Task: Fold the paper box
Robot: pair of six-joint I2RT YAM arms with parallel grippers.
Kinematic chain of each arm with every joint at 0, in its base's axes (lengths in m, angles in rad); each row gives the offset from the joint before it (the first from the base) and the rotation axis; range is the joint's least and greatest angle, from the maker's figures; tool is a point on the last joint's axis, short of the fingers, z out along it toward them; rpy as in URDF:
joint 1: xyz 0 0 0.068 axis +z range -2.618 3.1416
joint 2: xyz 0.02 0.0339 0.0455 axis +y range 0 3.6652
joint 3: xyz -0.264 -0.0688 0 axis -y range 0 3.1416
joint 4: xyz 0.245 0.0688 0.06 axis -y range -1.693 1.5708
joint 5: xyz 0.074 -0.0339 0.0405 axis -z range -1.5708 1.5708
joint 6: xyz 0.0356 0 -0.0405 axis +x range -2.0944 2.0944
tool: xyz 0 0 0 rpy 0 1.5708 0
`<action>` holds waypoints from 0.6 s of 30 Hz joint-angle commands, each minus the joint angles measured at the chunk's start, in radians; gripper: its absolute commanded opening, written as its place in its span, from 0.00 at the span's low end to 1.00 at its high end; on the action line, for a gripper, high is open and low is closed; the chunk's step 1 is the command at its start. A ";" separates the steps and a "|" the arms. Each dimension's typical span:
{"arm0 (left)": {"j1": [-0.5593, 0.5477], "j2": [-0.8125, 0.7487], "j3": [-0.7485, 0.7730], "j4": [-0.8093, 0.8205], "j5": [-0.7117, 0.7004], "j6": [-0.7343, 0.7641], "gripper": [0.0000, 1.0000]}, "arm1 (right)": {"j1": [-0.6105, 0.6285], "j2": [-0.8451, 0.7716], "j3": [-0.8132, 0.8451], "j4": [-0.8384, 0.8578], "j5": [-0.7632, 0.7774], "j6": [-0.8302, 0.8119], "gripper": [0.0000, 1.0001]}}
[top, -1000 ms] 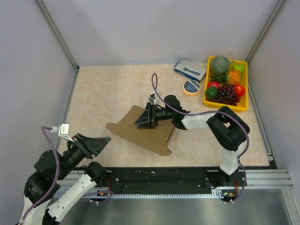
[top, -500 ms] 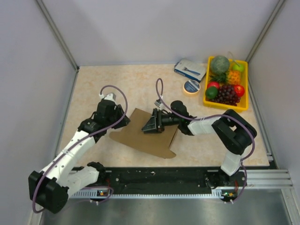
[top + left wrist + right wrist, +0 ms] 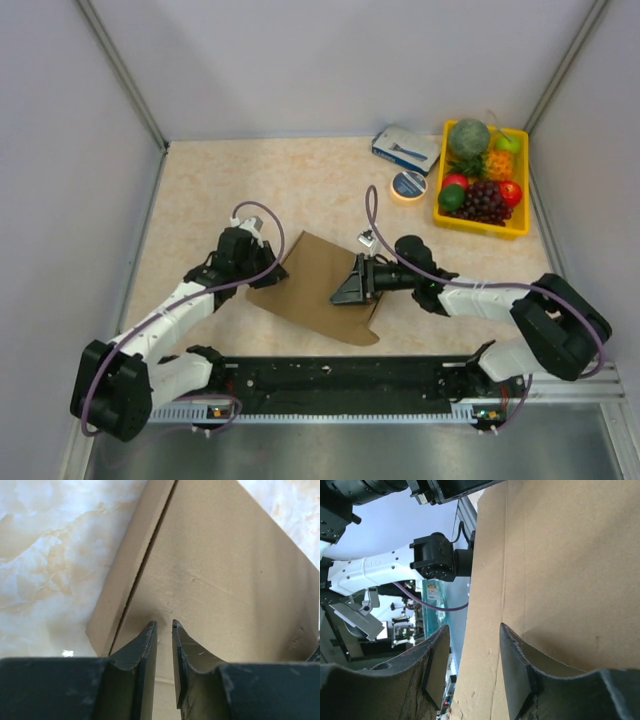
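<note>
Standing by the rig | paper box (image 3: 312, 275) lies on the table (image 3: 200, 190), centre, toward the near edge | left gripper (image 3: 271, 269) at its left edge, fingers (image 3: 145, 652) narrowed to a slit, cannot tell whether they pinch cardboard | right gripper (image 3: 347, 292) on its right part, fingers (image 3: 437, 665) apart, no flap between them

Bright, even light from above, faint soft shadows, small glare spot on the tabletop (image 3: 65, 653), right wrist view's background washed out pale.
</note>
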 commanded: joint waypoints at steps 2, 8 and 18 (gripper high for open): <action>-0.002 -0.058 0.080 -0.059 0.056 0.046 0.31 | -0.001 -0.092 -0.075 -0.091 0.020 -0.105 0.46; 0.005 -0.110 0.146 -0.096 -0.036 0.090 0.60 | -0.043 -0.426 0.127 -0.866 0.444 -0.354 0.74; 0.061 0.184 0.272 -0.146 0.089 0.178 0.79 | -0.077 -0.669 -0.004 -0.945 0.299 -0.084 0.70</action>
